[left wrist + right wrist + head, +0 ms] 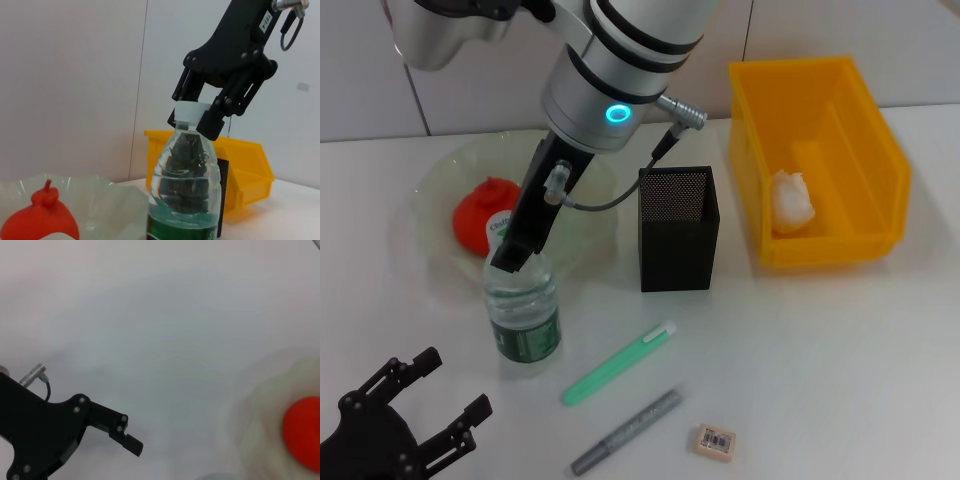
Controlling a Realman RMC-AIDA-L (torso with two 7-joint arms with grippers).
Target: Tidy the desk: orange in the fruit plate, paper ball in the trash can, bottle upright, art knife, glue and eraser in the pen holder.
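Note:
The bottle (523, 310) (185, 185) stands upright in front of the fruit plate (440, 175) (100, 195). My right gripper (510, 262) (192, 120) comes down from above and is shut on its white cap. The orange (480, 215) (42, 220) (302, 432) lies in the plate. The paper ball (792, 200) sits inside the yellow trash can (880, 160). In front of the black mesh pen holder (677, 245) lie a mint-green stick (620, 363), a grey stick (625, 432) and the eraser (715, 441); which stick is the art knife and which the glue I cannot tell. My left gripper (455, 382) rests open at the near left.
The trash can stands at the back right, close beside the pen holder. White table surface shows to the right of the eraser and in front of the trash can. A white wall runs along the back of the table.

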